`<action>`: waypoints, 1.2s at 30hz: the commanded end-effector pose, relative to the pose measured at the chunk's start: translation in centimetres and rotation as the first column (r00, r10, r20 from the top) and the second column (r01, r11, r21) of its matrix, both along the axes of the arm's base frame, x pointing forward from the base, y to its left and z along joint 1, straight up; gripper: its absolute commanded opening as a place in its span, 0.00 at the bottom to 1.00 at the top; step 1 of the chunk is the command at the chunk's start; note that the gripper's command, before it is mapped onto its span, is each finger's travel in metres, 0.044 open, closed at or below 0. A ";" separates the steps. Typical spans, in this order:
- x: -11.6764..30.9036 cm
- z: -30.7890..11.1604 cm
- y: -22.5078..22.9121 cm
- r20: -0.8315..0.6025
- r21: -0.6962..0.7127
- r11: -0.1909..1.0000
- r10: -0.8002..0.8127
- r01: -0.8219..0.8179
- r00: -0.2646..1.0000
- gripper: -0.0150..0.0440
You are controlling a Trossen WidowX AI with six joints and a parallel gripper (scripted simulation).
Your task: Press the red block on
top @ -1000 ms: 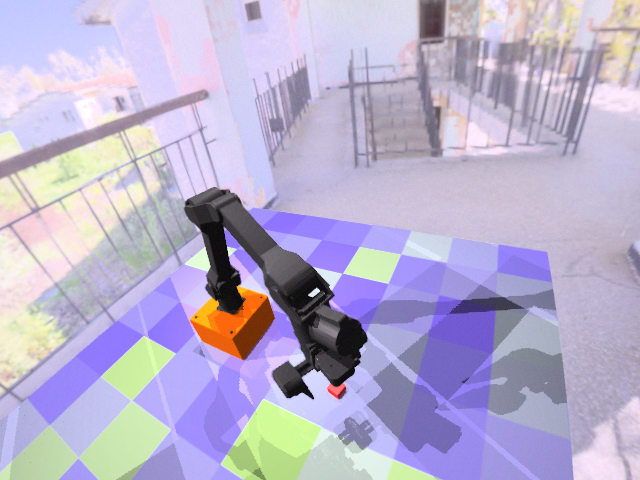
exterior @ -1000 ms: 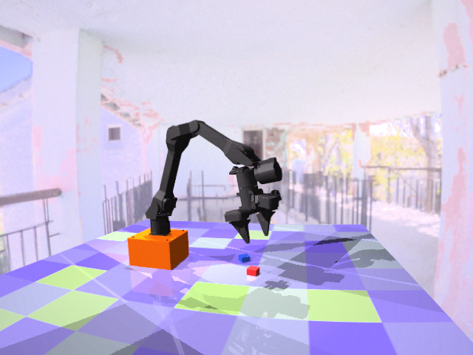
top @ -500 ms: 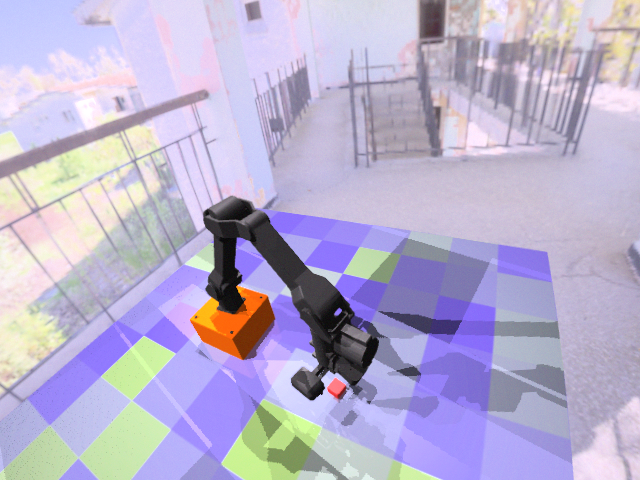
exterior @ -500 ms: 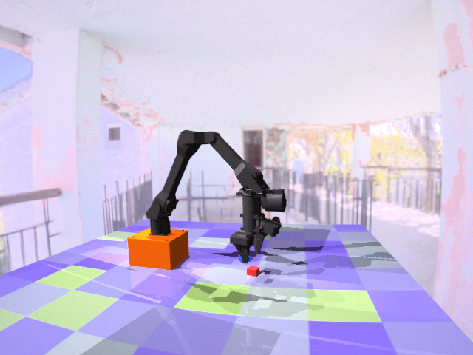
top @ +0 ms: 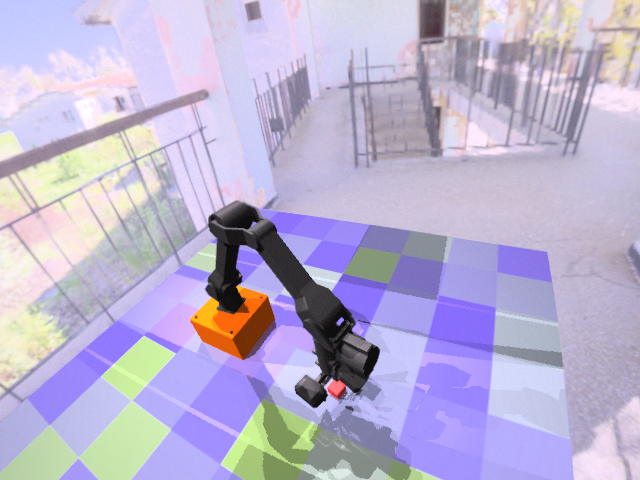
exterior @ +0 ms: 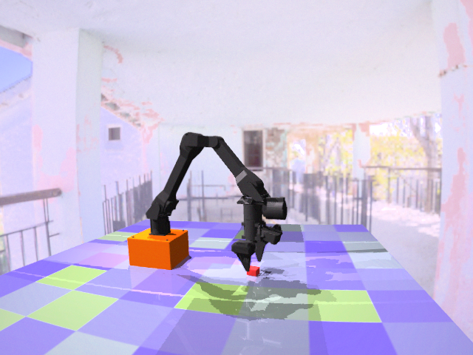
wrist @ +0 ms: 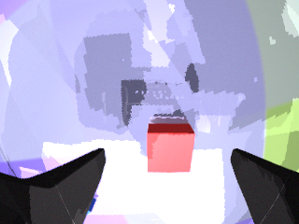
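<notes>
The claw (top: 338,388) (exterior: 253,266) (wrist: 170,156), spread wide and gripping nothing, straddles the squarely aligned red block (top: 336,389) (exterior: 253,271) (wrist: 170,150), which shows no readable writing

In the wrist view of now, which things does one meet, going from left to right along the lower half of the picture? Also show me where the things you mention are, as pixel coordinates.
Left finger in the picture (wrist: 70,187) → small visible bit of the blue block (wrist: 92,204) → red block (wrist: 170,151) (top: 336,389) (exterior: 253,271) → right finger in the picture (wrist: 268,191)
</notes>
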State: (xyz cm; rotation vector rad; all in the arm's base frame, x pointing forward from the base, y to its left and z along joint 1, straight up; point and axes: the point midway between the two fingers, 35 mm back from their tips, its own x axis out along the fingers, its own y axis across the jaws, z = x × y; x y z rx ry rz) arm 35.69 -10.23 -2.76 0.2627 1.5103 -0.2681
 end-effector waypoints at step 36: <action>0.3 0.5 -0.2 -0.005 0.003 1.000 0.004 -0.004 1.000 0.25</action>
